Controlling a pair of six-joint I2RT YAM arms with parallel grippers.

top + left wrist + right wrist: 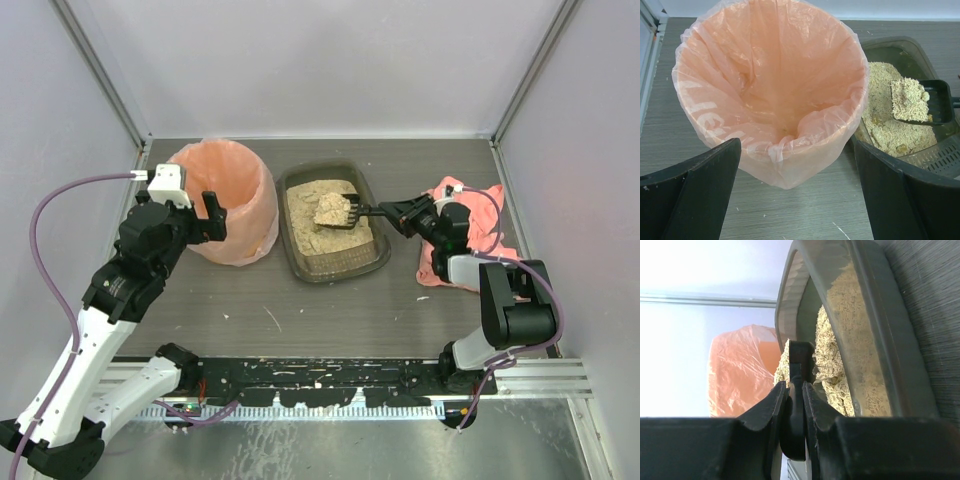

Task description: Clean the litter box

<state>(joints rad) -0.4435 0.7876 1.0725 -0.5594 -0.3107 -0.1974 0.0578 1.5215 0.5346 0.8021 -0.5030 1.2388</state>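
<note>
The right gripper (792, 390) is clamped on the thin handle of the one scoop (338, 210), heaped with litter above the one litter box (335, 268) at frame centre. We judge a tilt or handle swivel could spill it on the table (300, 310) short of the one bin (235, 205), upper left, which the left gripper (213, 217), jaws wide and empty, might nudge. One pink cloth (485, 215) lies far right.

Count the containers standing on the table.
2: the pink-lined bin at back left, and the litter box beside it on its right. None appears hidden.
</note>
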